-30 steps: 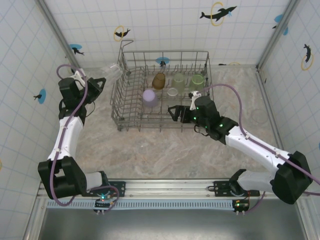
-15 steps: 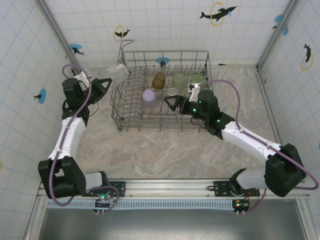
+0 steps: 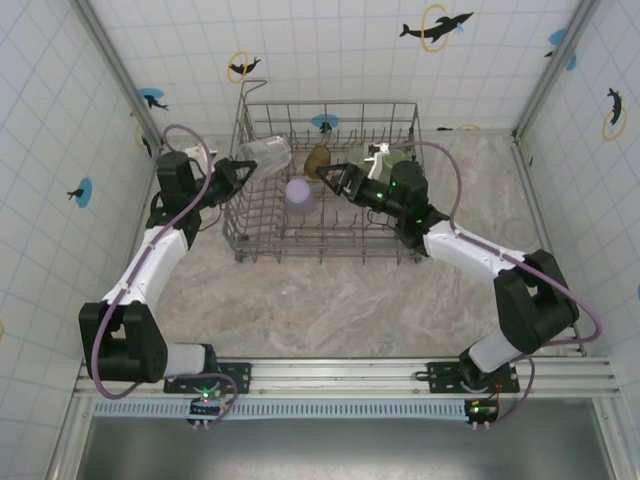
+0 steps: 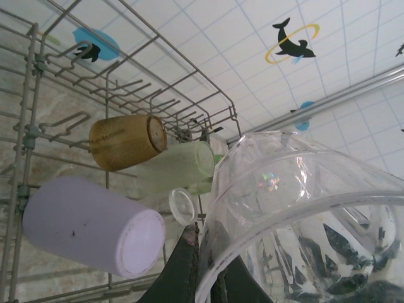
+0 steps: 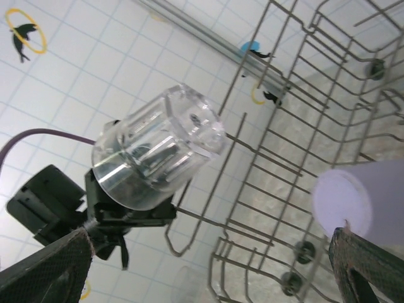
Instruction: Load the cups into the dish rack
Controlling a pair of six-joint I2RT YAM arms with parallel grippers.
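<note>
We are clamping our left gripper (image 3: 242, 171) on a clear cup (image 3: 268, 155), jaws pinched narrow on the wall at its mouth. We are holding it tipped on its side at the left rim of the dish rack (image 3: 300, 244), base pointing in over the wires. We are spreading our right gripper (image 3: 336, 180) wide, with nothing between its fingers, over the middle of the rack and facing the clear cup, well apart from it. Inside the rack we are seeing a lavender cup (image 3: 298, 193) sitting base up. An amber cup (image 3: 318, 159) is sitting just behind it, and pale green cups (image 3: 357, 156) are sitting to its right, partly hidden by our right arm.
</note>
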